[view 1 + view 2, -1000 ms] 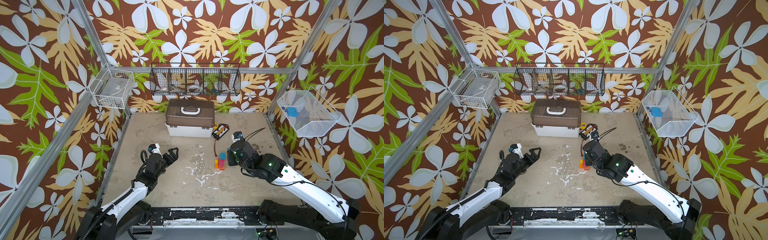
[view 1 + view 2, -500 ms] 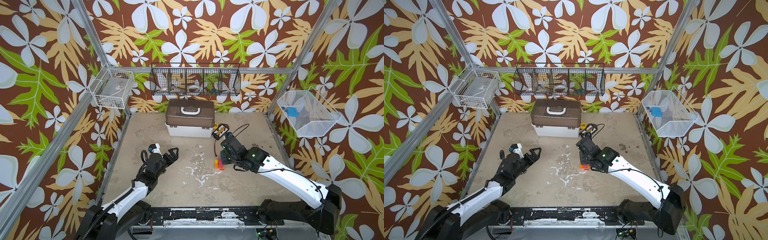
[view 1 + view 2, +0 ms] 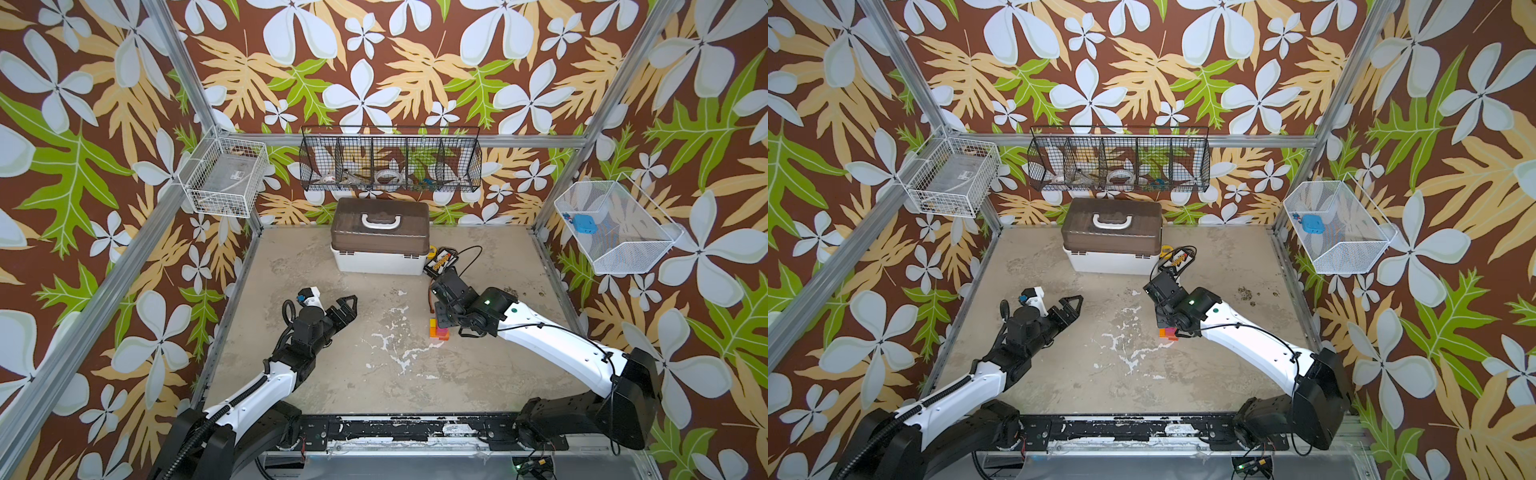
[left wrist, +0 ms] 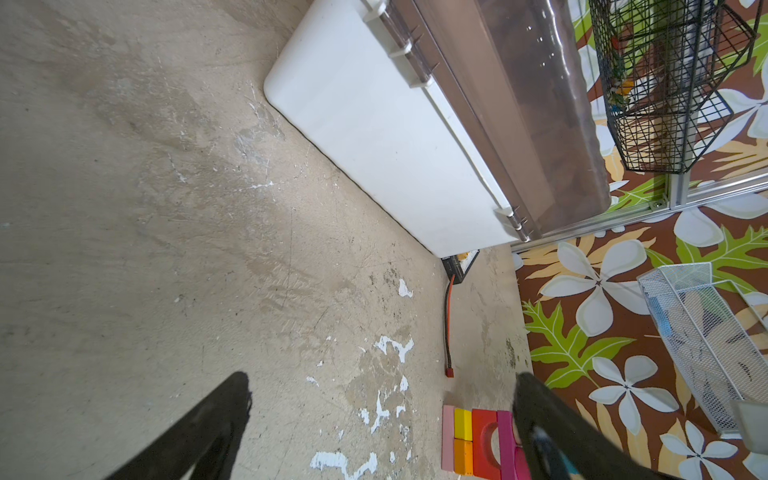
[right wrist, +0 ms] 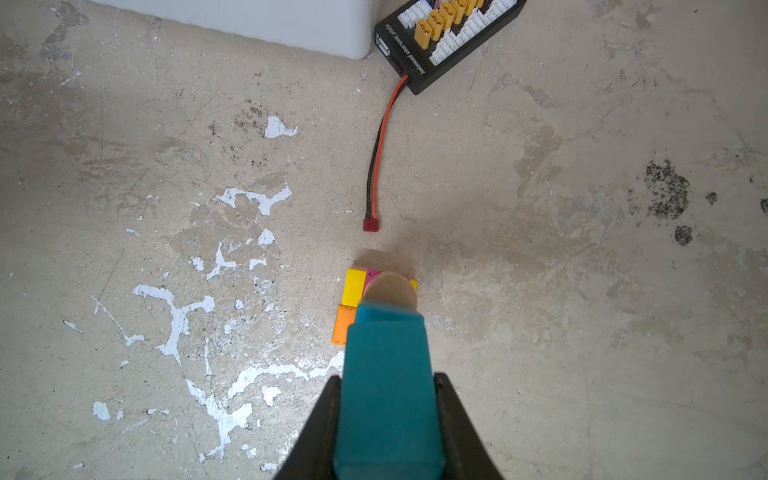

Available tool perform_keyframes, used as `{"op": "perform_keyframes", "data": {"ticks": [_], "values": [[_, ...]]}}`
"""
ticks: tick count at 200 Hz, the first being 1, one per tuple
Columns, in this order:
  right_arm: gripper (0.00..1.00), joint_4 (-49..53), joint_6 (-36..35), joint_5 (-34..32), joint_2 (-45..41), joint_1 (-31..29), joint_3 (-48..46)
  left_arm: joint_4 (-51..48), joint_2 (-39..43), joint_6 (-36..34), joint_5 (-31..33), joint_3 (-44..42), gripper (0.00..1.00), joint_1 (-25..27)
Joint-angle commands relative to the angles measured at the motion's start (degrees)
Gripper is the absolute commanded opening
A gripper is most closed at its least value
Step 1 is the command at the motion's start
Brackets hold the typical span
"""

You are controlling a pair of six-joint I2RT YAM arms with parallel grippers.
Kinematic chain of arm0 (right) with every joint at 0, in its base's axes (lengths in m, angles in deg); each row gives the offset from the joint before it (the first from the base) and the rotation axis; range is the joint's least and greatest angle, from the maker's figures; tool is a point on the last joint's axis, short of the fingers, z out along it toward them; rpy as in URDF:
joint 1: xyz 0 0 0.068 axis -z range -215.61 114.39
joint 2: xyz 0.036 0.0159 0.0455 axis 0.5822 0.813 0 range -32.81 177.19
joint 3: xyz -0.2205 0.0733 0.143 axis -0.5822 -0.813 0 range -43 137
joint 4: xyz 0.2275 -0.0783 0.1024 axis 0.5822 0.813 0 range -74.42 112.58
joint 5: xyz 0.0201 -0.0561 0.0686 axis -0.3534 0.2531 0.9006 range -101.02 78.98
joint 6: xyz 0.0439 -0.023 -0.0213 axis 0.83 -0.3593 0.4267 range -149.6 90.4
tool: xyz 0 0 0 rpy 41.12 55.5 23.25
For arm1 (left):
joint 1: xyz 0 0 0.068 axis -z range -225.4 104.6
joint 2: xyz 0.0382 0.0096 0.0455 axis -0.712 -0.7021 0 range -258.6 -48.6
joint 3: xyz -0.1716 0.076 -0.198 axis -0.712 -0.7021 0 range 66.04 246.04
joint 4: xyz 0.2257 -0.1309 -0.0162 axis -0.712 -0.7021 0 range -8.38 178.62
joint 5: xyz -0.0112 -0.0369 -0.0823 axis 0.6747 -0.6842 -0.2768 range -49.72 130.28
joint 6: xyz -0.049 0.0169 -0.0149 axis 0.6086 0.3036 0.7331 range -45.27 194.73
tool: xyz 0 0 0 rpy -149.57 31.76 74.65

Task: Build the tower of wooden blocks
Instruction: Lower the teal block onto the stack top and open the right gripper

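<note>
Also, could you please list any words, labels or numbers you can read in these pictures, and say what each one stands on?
Nothing is clear enough to quote.
black and yellow pack: a line of white print along its edge, tilted and too blurred to read.
grey slab in the white wire basket: a small label, too small to read.
white box with brown lid and wood blocks: no print visible.
</note>
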Motion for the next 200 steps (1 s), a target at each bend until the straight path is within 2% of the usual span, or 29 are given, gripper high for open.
{"op": "perform_keyframes", "data": {"ticks": [1,74,102,200], "values": [[0.19,0.4,1.7,-1.6,0.6,0.0,0.3,1.1,0.0,-0.2,-0.3,0.5,1.00,0.0],[0.21,-2.1,6.3,-1.8,0.3,0.0,0.2,1.3,-0.5,0.1,-0.6,0.5,1.00,0.0],[0.17,-0.7,8.7,-2.6,1.4,0.0,1.6,1.3,-0.5,0.2,-0.7,0.5,1.00,0.0],[0.19,-1.0,9.8,-3.8,2.5,0.0,1.9,1.1,-0.1,0.2,-0.7,0.5,1.00,0.0]]}}
